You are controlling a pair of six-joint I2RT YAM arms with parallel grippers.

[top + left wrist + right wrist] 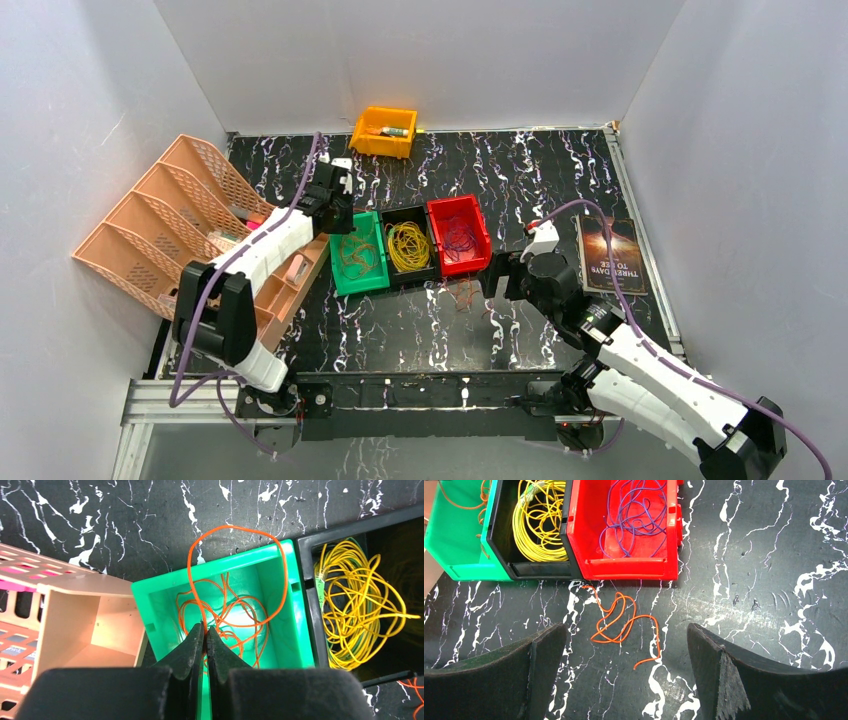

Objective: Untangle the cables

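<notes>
My left gripper (205,627) (338,212) hangs over the green bin (296,630) (358,283), shut on a strand of the orange cable (230,526) whose loop arches over the bin's far rim. The yellow cable (350,610) (407,246) lies coiled in the black bin (405,211). The purple cable (639,510) (460,238) sits in the red bin (629,569). A loose orange cable (658,637) (465,293) lies on the table in front of the red bin. My right gripper (625,630) (495,275) hovers just before it, open wide, holding nothing.
A peach mesh file organizer (170,220) stands at the left, right beside the green bin. An orange bin (383,130) with a small object sits at the back wall. A dark book (610,255) lies at the right edge.
</notes>
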